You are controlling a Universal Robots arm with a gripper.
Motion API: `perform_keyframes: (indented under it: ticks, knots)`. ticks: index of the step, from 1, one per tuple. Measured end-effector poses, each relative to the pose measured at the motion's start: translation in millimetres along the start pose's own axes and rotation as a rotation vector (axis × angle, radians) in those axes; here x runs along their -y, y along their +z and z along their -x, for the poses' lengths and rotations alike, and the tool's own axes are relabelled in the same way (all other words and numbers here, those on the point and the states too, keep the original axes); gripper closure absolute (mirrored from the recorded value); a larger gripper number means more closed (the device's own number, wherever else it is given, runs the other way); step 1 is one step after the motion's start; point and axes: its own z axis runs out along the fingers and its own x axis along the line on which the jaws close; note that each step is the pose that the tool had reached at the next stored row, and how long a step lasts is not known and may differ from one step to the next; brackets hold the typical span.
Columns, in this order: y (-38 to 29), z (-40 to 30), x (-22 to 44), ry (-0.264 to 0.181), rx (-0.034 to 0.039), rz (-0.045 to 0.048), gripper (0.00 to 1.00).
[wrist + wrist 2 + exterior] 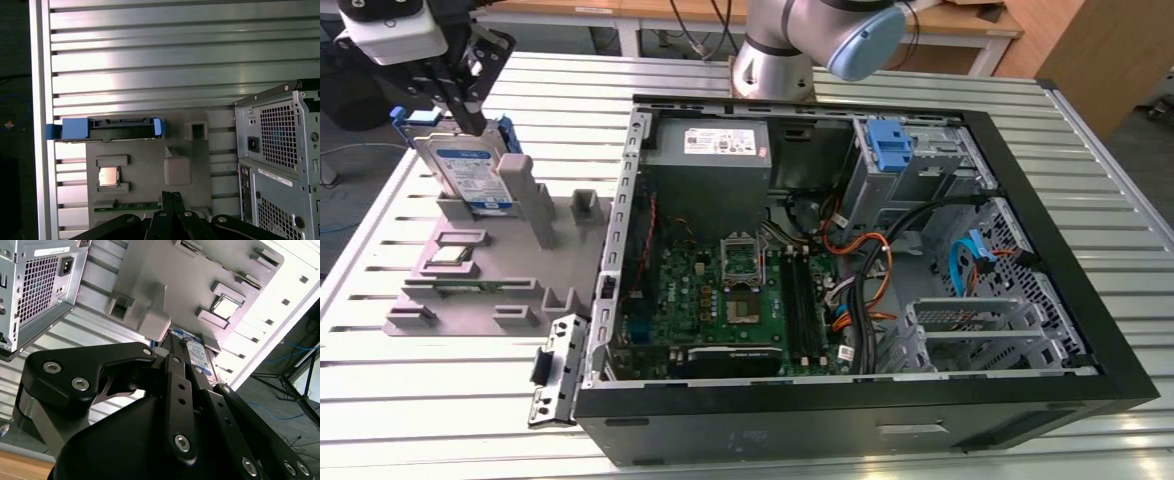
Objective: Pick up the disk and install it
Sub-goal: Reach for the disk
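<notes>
The disk [470, 172] stands on edge in a slot at the back of a grey fixture [520, 265], its blue-and-white label facing forward and its blue rails at the sides. In the first wrist view I look down on the disk's top edge [107, 129] between the blue rails. My gripper [471, 122] hangs just above the disk's top edge with its black fingers pressed together and nothing between them. In the second wrist view the gripper [182, 347] points down at the disk [196, 352]. The gripper [172, 196] also shows in the first wrist view.
An open computer case [1107, 330] lies at the exterior view's right, with a motherboard [720, 300], a grey power supply [710, 150] and a blue-latched drive bay [891, 148]. The fixture also holds a small square processor chip [450, 257] and upright grey posts [520, 185]. Everything rests on a slatted metal table [427, 400].
</notes>
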Motion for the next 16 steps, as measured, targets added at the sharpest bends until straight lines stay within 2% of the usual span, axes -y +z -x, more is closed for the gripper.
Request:
perform_keyframes:
  ticks: [16]
  knots:
    - [2.5, -0.8, 0.2, 0.0, 0.0, 0.0, 0.9]
